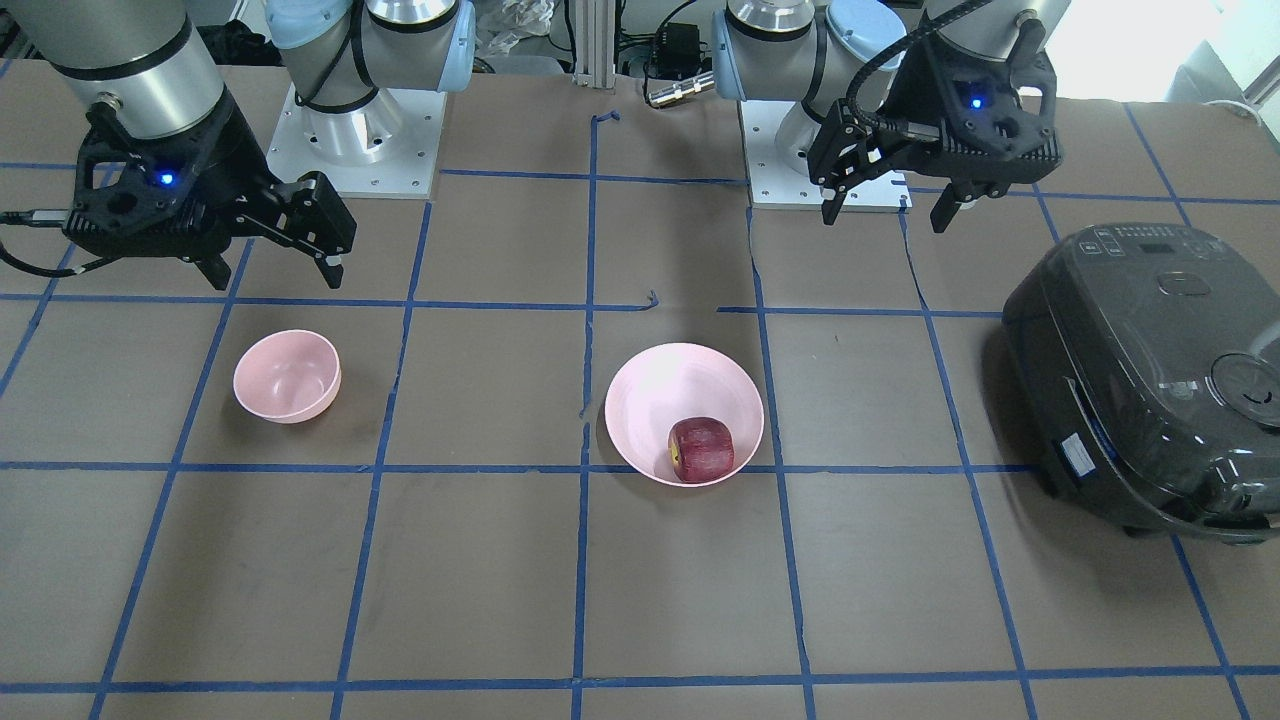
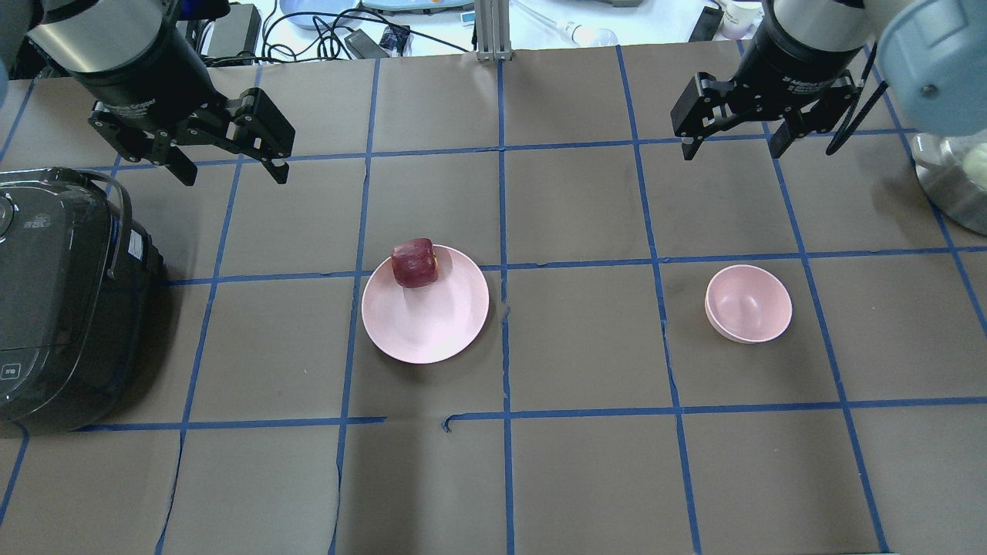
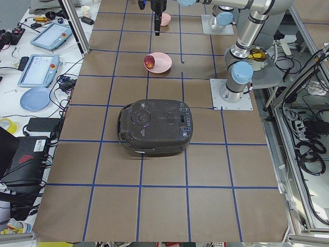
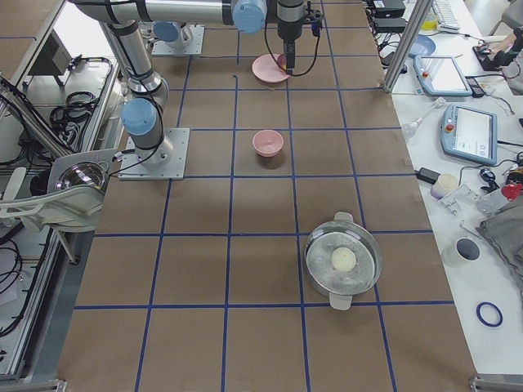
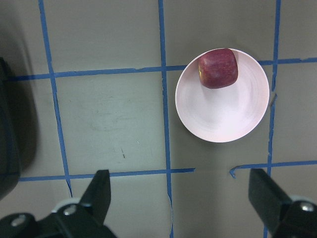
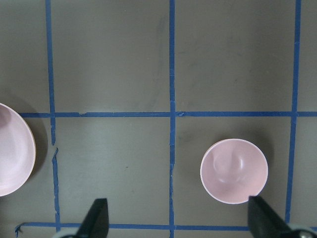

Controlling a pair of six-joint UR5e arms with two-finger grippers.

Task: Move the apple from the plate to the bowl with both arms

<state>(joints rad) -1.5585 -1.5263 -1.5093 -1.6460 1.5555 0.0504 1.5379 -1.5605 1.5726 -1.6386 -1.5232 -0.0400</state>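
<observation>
Plate [image 2: 424, 331]: nearest to me in the overhead view; flat on the brown table [image 2: 586, 478], about mid-table.
Bowl [image 2: 749, 302]: upright and well apart from the plate, on the robot's right of it; I see nothing in it.
Rice cooker [image 2: 54, 293]: dark, on the plate's other side, clear of it.
Apple [image 2: 415, 263]: resting on the plate at its far rim; no finger touches it.
Left gripper [image 2: 233, 176]: raised, beyond the plate toward the cooker side; jaws spread wide, nothing in them; in its wrist view I see plate and apple ahead of the fingers [image 5: 99, 191], not between them.
Right gripper [image 2: 732, 151]: raised, far from the plate, closer to the bowl; jaws wide, empty; bowl ahead of its fingers [image 6: 96, 218].
</observation>
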